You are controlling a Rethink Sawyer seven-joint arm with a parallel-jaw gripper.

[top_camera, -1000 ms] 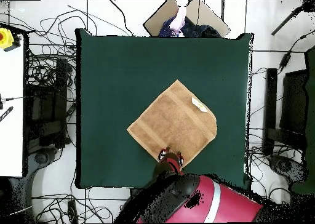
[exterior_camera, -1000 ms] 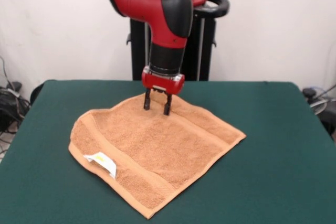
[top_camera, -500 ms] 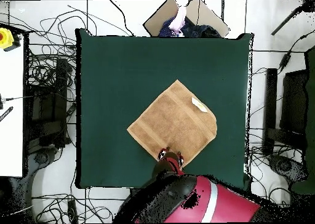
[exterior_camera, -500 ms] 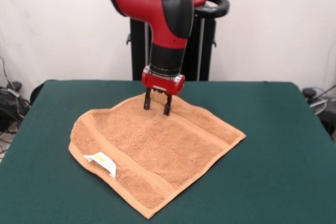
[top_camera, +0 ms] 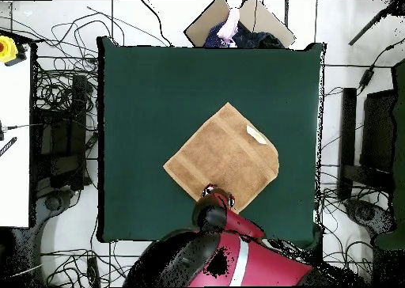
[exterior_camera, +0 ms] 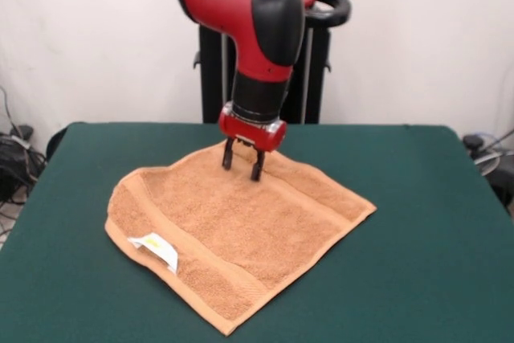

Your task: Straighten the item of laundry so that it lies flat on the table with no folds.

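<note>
Though spread nearly flat on the table [exterior_camera: 434, 222], towel [exterior_camera: 241, 230] keeps one rounded, tucked-under corner beside the label [exterior_camera: 157, 250]; gripper [exterior_camera: 243, 165] parted, empty, at far corner.

Setting: robotics laboratory. Evidence: green felt-covered table [top_camera: 158, 87] on a white tiled floor [top_camera: 170, 20]; cable tangles [top_camera: 59, 87] at 9 and 3 o'clock of the table; plain white backdrop [exterior_camera: 96, 38]; black pedestal [exterior_camera: 301, 70] carrying the red arm [exterior_camera: 249, 6].
</note>
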